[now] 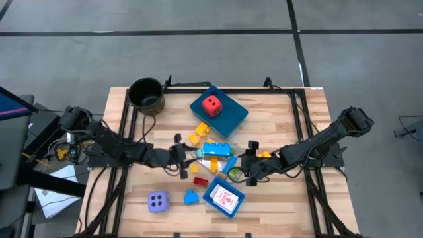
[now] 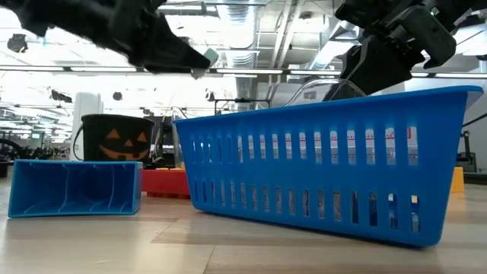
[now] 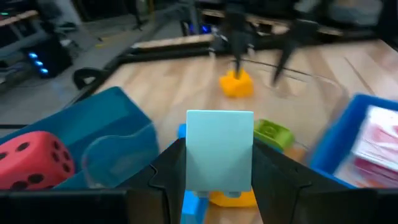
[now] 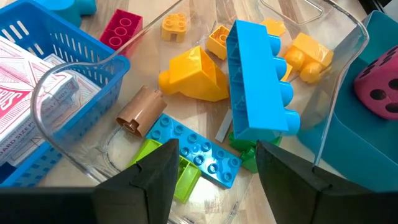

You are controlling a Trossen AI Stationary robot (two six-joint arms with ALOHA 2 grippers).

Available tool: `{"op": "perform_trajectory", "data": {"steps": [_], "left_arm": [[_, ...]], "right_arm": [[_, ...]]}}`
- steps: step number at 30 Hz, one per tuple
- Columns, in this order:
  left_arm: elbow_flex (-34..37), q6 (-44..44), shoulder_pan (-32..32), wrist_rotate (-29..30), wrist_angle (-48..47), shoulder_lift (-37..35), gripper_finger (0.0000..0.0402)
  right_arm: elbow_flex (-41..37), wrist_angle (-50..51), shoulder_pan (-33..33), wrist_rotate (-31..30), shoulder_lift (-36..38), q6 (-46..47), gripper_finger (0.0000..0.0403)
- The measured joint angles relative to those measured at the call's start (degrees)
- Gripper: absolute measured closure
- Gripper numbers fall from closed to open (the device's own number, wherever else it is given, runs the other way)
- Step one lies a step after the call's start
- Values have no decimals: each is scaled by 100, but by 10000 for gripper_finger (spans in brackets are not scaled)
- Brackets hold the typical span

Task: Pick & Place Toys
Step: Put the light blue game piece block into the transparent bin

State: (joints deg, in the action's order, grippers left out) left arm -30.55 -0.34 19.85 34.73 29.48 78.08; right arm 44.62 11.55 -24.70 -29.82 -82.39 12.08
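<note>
1. Nearest, the cards (image 1: 226,198) already lie in the near tray (image 1: 213,188); the lavender die (image 1: 157,201) and a blue brick (image 1: 191,196) sit loose to its left.
2. Mid-table, the left gripper (image 1: 181,161) pinches a pale blue brick (image 3: 219,149). The right gripper (image 1: 250,162) hangs part-open and empty over the brick pile (image 1: 215,151), which is still unsorted.
3. Farther, the red die (image 1: 211,104) rests on the far tray (image 1: 232,118).
4. Far left stands the pot (image 1: 146,94), clear of both arms.
</note>
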Motion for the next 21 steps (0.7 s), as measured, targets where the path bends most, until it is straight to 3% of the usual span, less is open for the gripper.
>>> {"op": "perform_trajectory", "data": {"steps": [5, 21], "left_arm": [[379, -211, -257, 47, 705, 0, 263], [505, -468, -408, -477, 592, 2, 263]], "right_arm": [[0, 0, 1, 0, 0, 0, 198], [0, 2, 0, 0, 0, -1, 198]]}}
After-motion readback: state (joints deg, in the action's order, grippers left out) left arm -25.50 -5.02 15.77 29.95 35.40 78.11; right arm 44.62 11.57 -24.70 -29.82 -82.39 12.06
